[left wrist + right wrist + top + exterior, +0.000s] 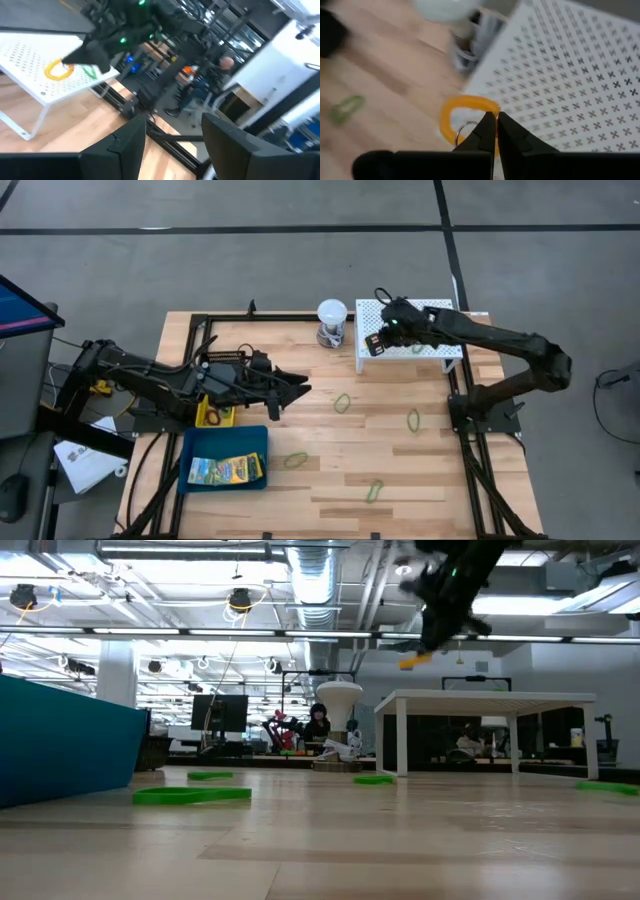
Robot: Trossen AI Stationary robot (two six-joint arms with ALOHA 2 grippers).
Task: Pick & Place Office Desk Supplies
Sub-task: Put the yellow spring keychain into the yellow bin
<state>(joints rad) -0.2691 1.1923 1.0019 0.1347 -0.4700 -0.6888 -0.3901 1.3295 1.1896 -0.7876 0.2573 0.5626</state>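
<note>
Orange is the colour in play: the right gripper (496,131) has its fingers pressed together on a thin orange loop (457,116), held in the air over the edge of the white perforated stand (432,345) nearest the white ball-topped object (331,320); the low view shows the loop dangling well above the stand's top. Judging from how things lie, the sorting is only partly done. Taking the blue tray (190,477) as landmark, flat green-yellow printed packets (228,470) already lie inside it, and the yellow bin (201,414) just beside it, toward the left arm, holds a few small pieces. Still loose on the wooden table (330,510) are several green loops (342,402): one just beside the tray's corner, one farther from it toward the table's near edge, and two more well apart from it toward the stand. Another green loop appears to rest on the stand's top. The left gripper (300,388) hovers over the table beyond the tray, on the stand's side, its fingers spread and holding nothing. So most loops seem left to collect, and the orange one has yet to reach a container.
</note>
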